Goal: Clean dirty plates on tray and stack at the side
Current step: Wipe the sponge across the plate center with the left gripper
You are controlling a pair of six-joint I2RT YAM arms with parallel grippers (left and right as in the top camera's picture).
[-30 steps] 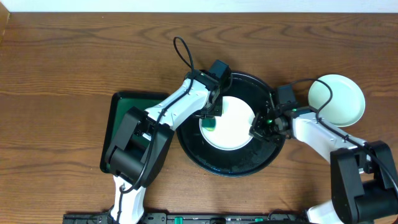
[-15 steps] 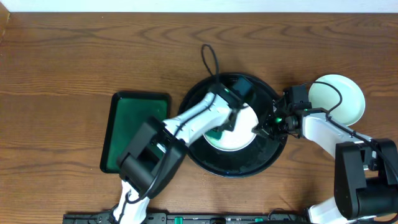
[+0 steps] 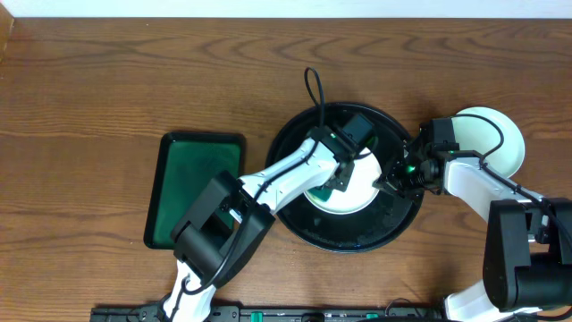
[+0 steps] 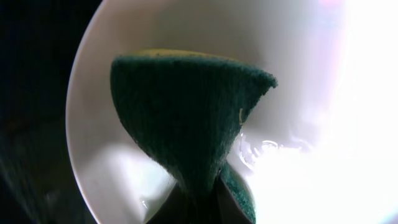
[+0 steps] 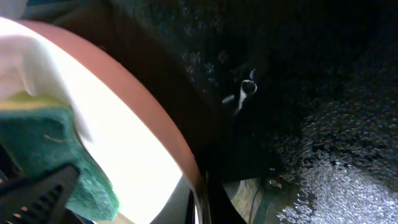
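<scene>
Now the left gripper [image 3: 336,182] pinches a green sponge [image 4: 186,118] against the plate [image 3: 362,190] on the black tray [image 3: 349,245] — the right gripper [image 3: 388,184] clamps that plate's rim.

The table [image 3: 107,80] is brown with wavy wood grain. The tray [image 3: 344,243] is glossy black, speckled with bright droplets. The plate [image 3: 362,183] on it is white; the second plate [image 3: 487,134] is pale mint-white. The sponge [image 4: 186,118] is dark green with a yellow edge. The rectangular tray [image 3: 192,174] is dark green.
</scene>
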